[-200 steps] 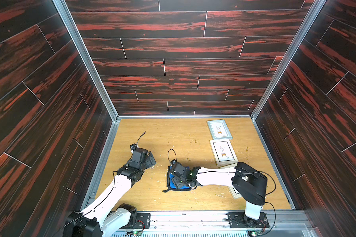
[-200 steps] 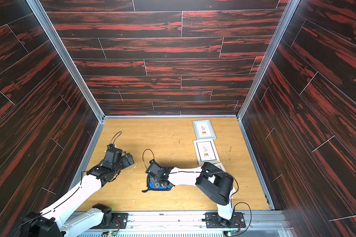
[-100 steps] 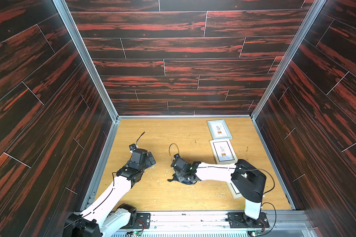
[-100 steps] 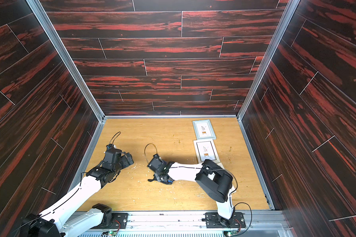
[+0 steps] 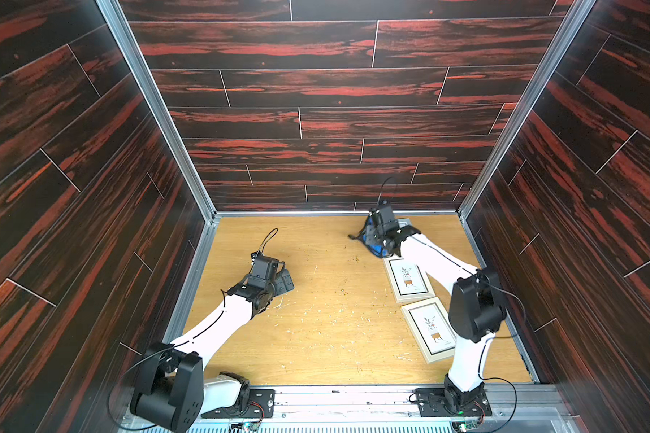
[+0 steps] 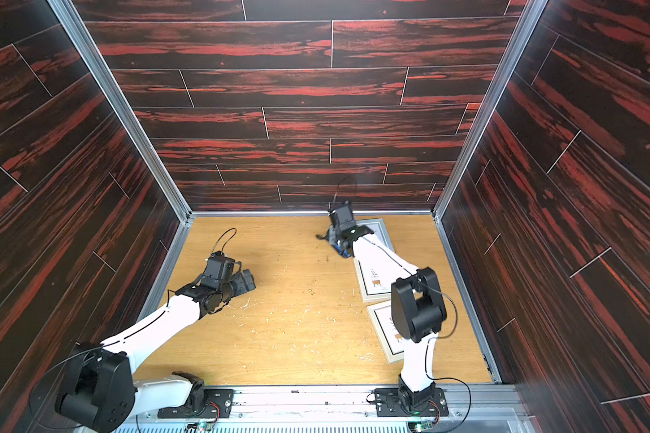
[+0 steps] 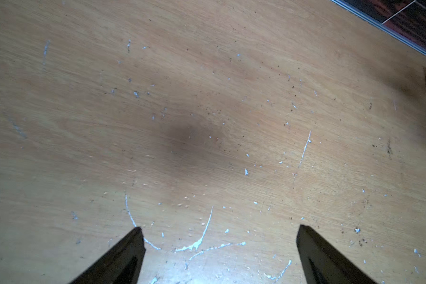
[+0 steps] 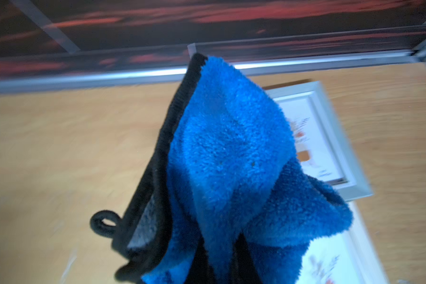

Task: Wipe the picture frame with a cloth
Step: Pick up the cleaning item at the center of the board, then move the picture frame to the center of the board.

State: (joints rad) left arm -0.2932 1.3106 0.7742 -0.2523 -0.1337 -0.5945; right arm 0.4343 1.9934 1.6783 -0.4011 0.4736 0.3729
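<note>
Right wrist: cloth (image 8: 231, 159) tapers toward back wall (image 8: 133, 29)

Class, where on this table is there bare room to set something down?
Free: the table's broad middle, between the left gripper and the picture frames; also the far-left corner by the back wall. Crowded: the right side, with frames, right arm and cloth.
</note>
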